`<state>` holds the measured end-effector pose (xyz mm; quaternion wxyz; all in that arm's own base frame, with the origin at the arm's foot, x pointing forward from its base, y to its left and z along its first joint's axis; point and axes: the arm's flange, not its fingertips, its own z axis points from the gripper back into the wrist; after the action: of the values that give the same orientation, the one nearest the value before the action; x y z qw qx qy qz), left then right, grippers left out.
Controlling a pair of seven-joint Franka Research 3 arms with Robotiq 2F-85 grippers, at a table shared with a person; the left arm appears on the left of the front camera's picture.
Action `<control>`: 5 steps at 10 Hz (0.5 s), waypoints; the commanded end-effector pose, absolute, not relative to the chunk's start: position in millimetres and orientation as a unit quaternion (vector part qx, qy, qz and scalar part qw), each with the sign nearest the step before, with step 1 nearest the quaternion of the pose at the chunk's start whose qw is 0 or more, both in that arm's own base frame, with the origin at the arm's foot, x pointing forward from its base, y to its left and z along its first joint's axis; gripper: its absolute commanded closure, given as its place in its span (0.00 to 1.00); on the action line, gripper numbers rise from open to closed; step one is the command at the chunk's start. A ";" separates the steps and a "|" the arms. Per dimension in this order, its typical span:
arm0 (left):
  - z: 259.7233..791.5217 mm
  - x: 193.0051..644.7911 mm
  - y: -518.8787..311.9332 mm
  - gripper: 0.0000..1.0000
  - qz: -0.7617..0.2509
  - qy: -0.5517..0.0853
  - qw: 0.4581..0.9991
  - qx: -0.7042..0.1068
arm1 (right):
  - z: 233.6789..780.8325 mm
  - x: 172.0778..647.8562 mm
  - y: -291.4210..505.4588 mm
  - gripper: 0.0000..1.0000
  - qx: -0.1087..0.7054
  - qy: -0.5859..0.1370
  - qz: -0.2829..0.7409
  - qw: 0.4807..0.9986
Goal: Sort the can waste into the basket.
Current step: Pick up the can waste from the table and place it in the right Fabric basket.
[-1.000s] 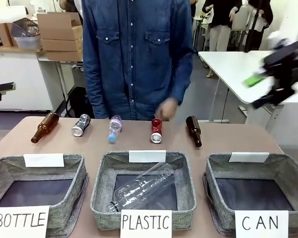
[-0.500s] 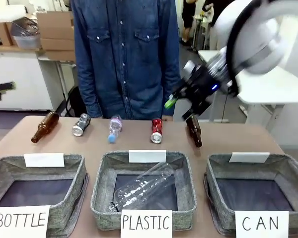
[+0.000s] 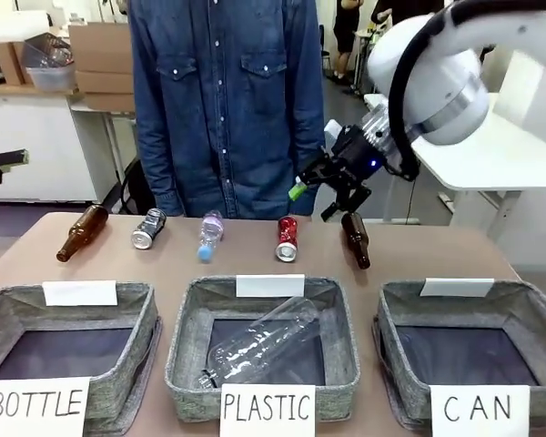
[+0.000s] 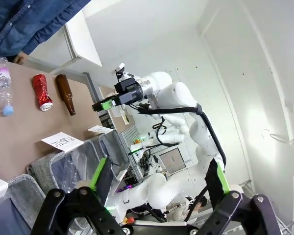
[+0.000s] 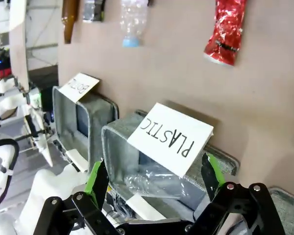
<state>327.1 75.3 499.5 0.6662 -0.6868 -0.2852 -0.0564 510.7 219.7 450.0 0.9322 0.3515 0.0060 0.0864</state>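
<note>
The red can (image 3: 287,238) lies on the far side of the table, in front of the person; it also shows in my wrist views (image 4: 40,91) (image 5: 224,32). The dark can (image 3: 148,228) with silver ends lies farther left (image 5: 93,10). My right gripper (image 3: 317,202) hangs open in the air just above and slightly right of the red can, nothing between its fingers (image 5: 154,178). The CAN basket (image 3: 389,341) stands at the near right, with nothing in it. My left gripper (image 4: 159,181) is open, held high off the table's left side (image 3: 2,164).
A brown bottle (image 3: 355,239) lies right beside the red can, under my right gripper. A clear plastic bottle (image 3: 210,235) and another brown bottle (image 3: 81,232) lie along the same row. The PLASTIC basket (image 3: 187,346) holds a clear bottle; the BOTTLE basket (image 3: 144,337) stands at the left.
My right arm has swung in from the far right and come down over the red can. The person's hand near the red can has drawn back.
</note>
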 end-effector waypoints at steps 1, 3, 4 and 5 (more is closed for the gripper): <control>500.2 325.4 73.1 0.00 -0.063 -0.295 0.656 -0.691 | 422.1 526.3 248.4 0.00 0.232 0.021 0.003 0.973; 500.2 325.4 73.1 0.00 -0.063 -0.295 0.656 -0.691 | 409.2 547.1 274.1 0.00 0.182 0.007 -0.029 0.983; 500.2 325.4 73.1 0.00 -0.063 -0.295 0.656 -0.691 | 400.7 558.8 283.8 0.00 0.133 -0.014 -0.063 0.989; 500.2 325.4 73.1 0.00 -0.063 -0.295 0.656 -0.691 | 384.1 570.6 297.5 0.00 0.115 -0.006 -0.051 0.992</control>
<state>327.2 75.4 499.3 0.6662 -0.6869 -0.2851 -0.0562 546.8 278.2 381.6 0.9880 0.1476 -0.0216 -0.0398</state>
